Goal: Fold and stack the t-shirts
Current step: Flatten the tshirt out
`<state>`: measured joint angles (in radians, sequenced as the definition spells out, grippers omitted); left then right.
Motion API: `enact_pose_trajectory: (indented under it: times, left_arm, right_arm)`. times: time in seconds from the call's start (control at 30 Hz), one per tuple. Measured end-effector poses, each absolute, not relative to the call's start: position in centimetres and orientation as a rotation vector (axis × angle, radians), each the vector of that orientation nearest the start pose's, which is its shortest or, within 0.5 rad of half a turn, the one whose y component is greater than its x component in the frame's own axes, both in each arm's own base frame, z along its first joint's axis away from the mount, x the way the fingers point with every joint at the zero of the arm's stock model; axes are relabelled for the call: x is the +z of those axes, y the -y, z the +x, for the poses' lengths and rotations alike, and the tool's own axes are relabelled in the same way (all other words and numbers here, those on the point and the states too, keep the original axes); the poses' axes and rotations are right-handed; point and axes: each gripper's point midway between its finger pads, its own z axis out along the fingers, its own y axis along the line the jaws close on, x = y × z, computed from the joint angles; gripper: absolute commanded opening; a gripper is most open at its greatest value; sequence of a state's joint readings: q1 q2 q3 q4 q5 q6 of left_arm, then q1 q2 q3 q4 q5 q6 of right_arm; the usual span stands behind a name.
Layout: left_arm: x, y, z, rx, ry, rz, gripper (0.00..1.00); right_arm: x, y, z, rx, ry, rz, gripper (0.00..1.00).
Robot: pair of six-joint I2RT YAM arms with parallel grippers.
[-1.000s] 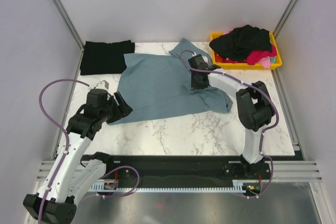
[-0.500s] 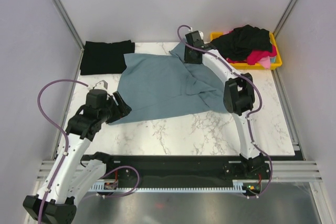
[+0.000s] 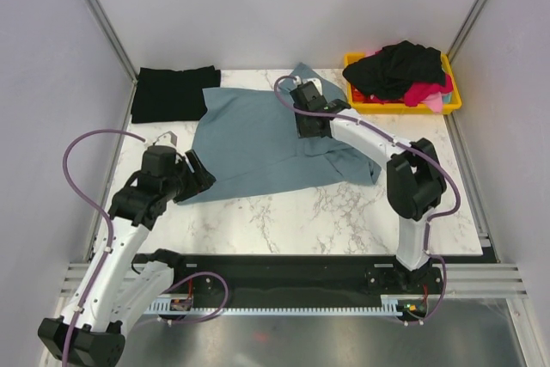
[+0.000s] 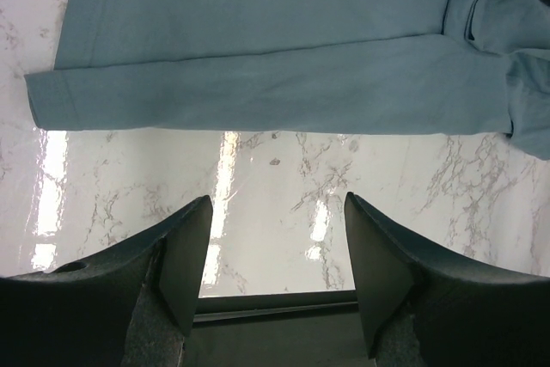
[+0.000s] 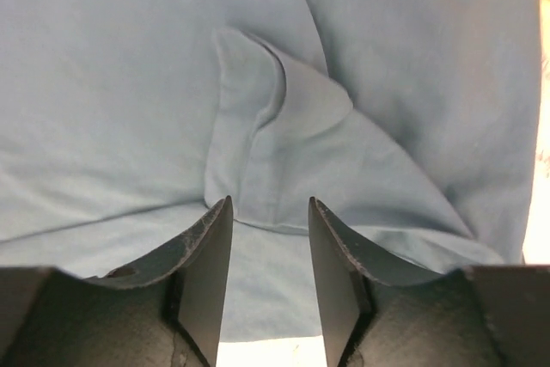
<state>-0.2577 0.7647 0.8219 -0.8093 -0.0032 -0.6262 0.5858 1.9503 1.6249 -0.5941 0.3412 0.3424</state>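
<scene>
A slate blue-grey t-shirt (image 3: 258,139) lies spread and rumpled on the marble table, also in the left wrist view (image 4: 258,49) and the right wrist view (image 5: 129,83). A folded black t-shirt (image 3: 172,92) lies at the back left. My right gripper (image 3: 307,125) is open and empty above the blue shirt's right half, over a small fold of cloth (image 5: 275,135). My left gripper (image 3: 199,180) is open and empty above bare table just in front of the blue shirt's near left corner (image 4: 51,100).
A yellow bin (image 3: 453,100) at the back right holds heaped black (image 3: 400,66) and pink-red (image 3: 421,90) shirts. Grey walls stand on three sides. A black rail (image 3: 284,268) runs along the table's near edge.
My right arm swung from the shirt's middle out to its far top edge, then came back over the shirt's right half. The left arm has not moved.
</scene>
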Motion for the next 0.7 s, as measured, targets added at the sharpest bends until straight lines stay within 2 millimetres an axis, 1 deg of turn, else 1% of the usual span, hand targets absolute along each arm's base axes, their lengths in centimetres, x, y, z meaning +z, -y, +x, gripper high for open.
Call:
enact_pose_trajectory:
  times: [0.07,0.2,0.3,0.43,0.5,0.6,0.7]
  left_arm:
    - [17.6,8.2,21.6,-0.436,-2.322,-0.434,0.71]
    - [17.7,8.2,21.6,-0.439,-2.316,-0.433,0.71]
    - [17.7,8.1,21.6,-0.439,-2.316,-0.433,0.71]
    - [17.7,8.1,21.6,-0.438,-2.314,-0.434,0.71]
    - [17.7,8.1,21.6,-0.436,-2.312,-0.434,0.71]
    - [17.8,8.1,21.6,-0.436,-2.311,-0.435,0.71]
    - [17.8,8.1,21.6,-0.436,-2.311,-0.435,0.71]
  right_arm:
    - [11.1,-22.9,42.3,-0.015,-2.43,-0.164,0.47]
    - [8.8,-22.3,41.5,-0.047,-2.479,-0.173,0.46]
    - [7.4,-22.9,41.3,-0.054,-2.497,-0.191,0.46]
    - [5.7,-24.3,40.5,-0.058,-2.52,-0.238,0.45]
    - [4.9,-24.7,40.3,-0.062,-2.53,-0.255,0.44]
    - [4.0,-24.8,40.1,-0.074,-2.546,-0.263,0.42]
    - [3.8,-24.6,40.2,-0.08,-2.549,-0.253,0.38]
